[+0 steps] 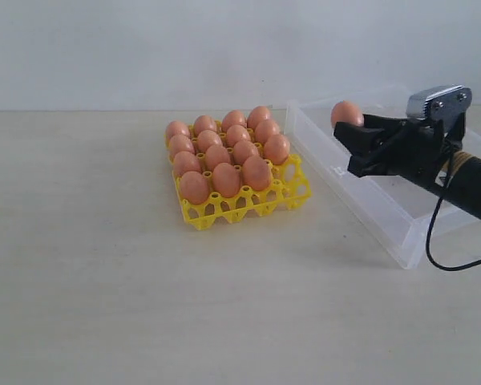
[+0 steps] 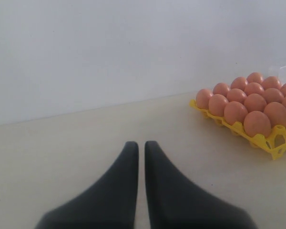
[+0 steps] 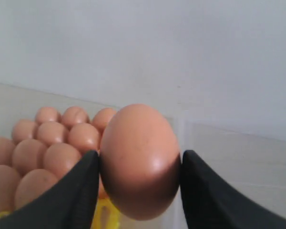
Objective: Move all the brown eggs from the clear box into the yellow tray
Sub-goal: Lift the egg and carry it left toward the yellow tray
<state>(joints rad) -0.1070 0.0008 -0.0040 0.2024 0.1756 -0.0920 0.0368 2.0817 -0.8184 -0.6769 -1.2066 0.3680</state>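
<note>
We hold a brown egg [image 1: 346,114] clamped in the right gripper [image 1: 351,128] above the clear box [image 1: 345,192] (apparently the last one), so next we must carry it to one of the empty cups of the yellow tray [image 1: 224,210].

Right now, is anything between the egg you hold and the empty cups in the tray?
Nothing visible. The egg in the right gripper appears lifted clear of the box, and the tray's empty cups face it.

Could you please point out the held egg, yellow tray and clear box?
held egg [image 3: 139,160]: right wrist view, its front middle.
yellow tray [image 1: 232,207]: exterior view, its near rim.
clear box [image 1: 369,212]: exterior view, its near wall.
</note>
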